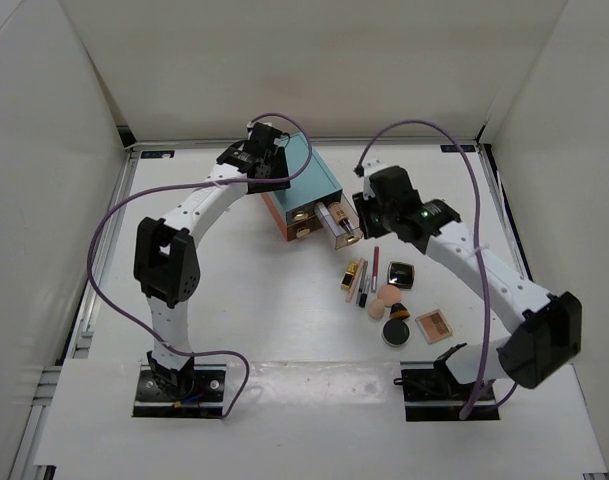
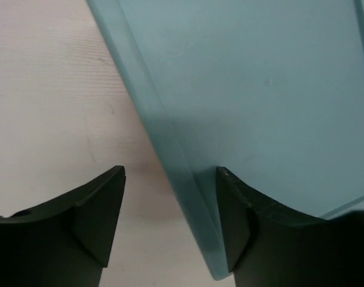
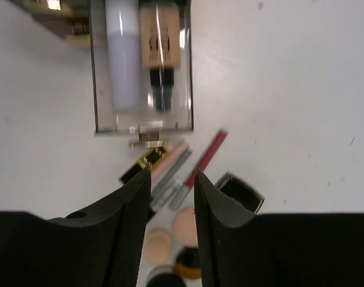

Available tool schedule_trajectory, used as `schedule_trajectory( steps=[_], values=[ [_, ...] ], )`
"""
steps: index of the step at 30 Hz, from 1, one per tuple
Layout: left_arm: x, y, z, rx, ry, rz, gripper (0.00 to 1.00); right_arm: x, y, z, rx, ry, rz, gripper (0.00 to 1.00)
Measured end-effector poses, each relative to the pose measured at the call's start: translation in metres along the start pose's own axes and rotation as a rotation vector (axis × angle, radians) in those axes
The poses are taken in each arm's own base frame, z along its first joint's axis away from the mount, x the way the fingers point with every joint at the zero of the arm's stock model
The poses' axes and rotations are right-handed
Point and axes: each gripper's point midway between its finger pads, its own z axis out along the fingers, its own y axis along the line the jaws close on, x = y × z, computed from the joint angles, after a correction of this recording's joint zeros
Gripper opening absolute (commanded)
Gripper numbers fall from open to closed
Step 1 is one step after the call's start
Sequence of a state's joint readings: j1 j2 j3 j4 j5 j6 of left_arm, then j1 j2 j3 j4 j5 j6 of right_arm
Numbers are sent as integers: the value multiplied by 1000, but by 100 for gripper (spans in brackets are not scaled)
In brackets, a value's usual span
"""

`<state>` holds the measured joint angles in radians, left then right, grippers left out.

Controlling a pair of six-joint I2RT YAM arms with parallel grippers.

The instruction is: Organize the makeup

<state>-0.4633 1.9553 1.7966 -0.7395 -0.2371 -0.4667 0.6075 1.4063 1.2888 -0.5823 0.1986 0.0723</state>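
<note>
The makeup lies in a cluster right of centre: gold lipstick tube (image 1: 352,275), slim sticks (image 1: 367,283), black square compact (image 1: 401,273), peach sponges (image 1: 390,297), round black compact (image 1: 395,332), tan-pink palette (image 1: 434,325). A silver-lilac tube (image 3: 123,60) and a tan bottle (image 3: 161,48) lie in the open clear drawer (image 1: 336,226). My right gripper (image 1: 359,222) (image 3: 173,179) is open and empty, above the sticks (image 3: 207,156) just below the drawer's gold handle (image 3: 149,143). My left gripper (image 1: 277,172) (image 2: 170,209) is open, straddling the teal box's edge.
The teal drawer box (image 1: 302,183) (image 2: 259,89) stands at the middle back, its drawer pulled out toward the cluster. White walls enclose the table on three sides. Purple cables arc over both arms.
</note>
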Motion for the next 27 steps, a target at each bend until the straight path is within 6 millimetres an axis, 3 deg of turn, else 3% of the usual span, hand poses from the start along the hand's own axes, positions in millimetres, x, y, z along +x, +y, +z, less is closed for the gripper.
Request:
schedule_trajectory(
  steps=[4, 8, 11, 18, 23, 27],
  values=[
    [0, -5, 8, 20, 1, -16, 49, 44, 6, -8, -49, 49, 13, 30],
    [0, -8, 9, 37, 7, -18, 47, 89, 15, 0, -102, 149, 16, 29],
    [0, -8, 9, 38, 7, -21, 47, 99, 23, 14, -140, 180, 18, 27],
    [1, -8, 10, 42, 2, -33, 47, 72, 29, 71, -124, 110, 26, 25],
    [0, -8, 11, 47, -3, -43, 43, 27, 30, 110, -89, -32, 57, 26],
    [0, -8, 11, 50, -1, -45, 42, -7, 28, 133, -64, -138, 80, 34]
  ],
)
